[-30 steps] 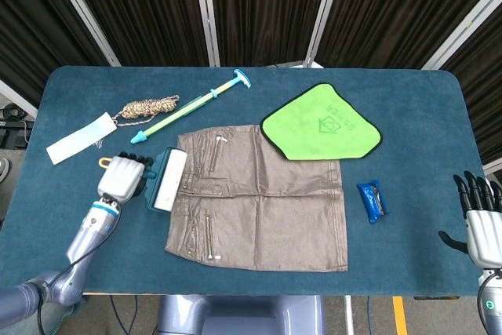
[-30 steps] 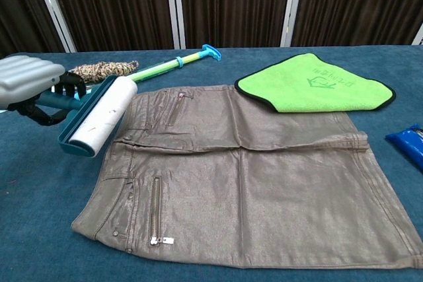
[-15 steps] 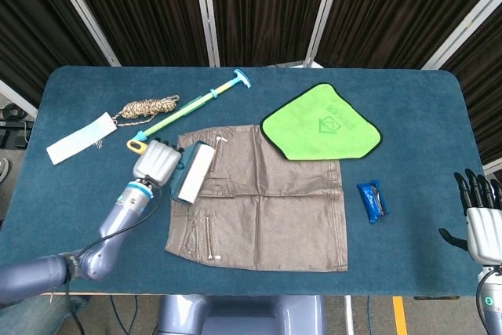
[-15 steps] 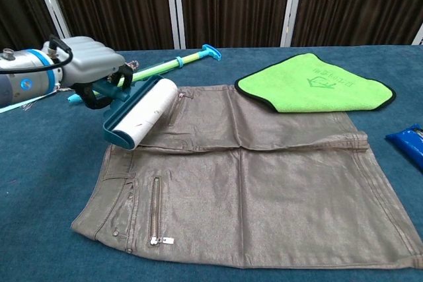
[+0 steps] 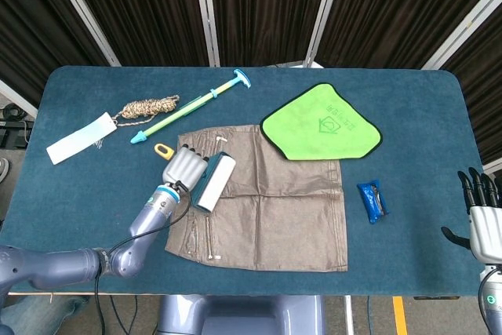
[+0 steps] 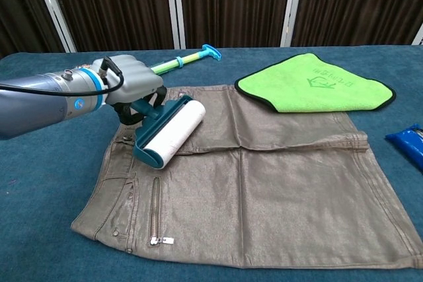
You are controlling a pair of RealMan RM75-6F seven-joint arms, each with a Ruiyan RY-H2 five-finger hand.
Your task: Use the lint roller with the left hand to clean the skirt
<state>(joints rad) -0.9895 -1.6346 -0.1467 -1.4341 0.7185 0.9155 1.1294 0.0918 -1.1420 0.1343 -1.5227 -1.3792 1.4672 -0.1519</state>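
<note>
moved: left hand point(image 6: 129, 84) and lint roller point(image 6: 172, 134) have shifted rightward since a second ago, from off the skirt's waistband edge to well onto the cloth; right hand sits in about the same place in the head view.
left hand: fingers wrapped around the teal handle of the roller, knuckles up, arm reaching in from the left edge in the chest view.
lint roller: white drum in a teal frame, lying on the upper-left part of the skirt point(image 6: 264, 189), long axis angled from lower-left to upper-right in the chest view. Whether the drum presses into the cloth or just rests on it, cannot tell.
skirt: grey-brown, flat on the blue table point(image 5: 416, 107), waistband to the left, zip pockets visible below the roller.
right hand: point(image 5: 483, 217) at the far right edge of the head view, off the table, fingers apart and pointing up, holding nothing.
green cloth: point(image 5: 321, 123) overlaps the skirt's top-right corner.
blue packet: point(image 5: 372, 201) just right of the skirt, apart from it.
long green-blue tool: point(image 5: 192, 106) above the skirt, near the rope bundle point(image 5: 147, 106).
white tag: point(image 5: 81, 137) far left.
</note>
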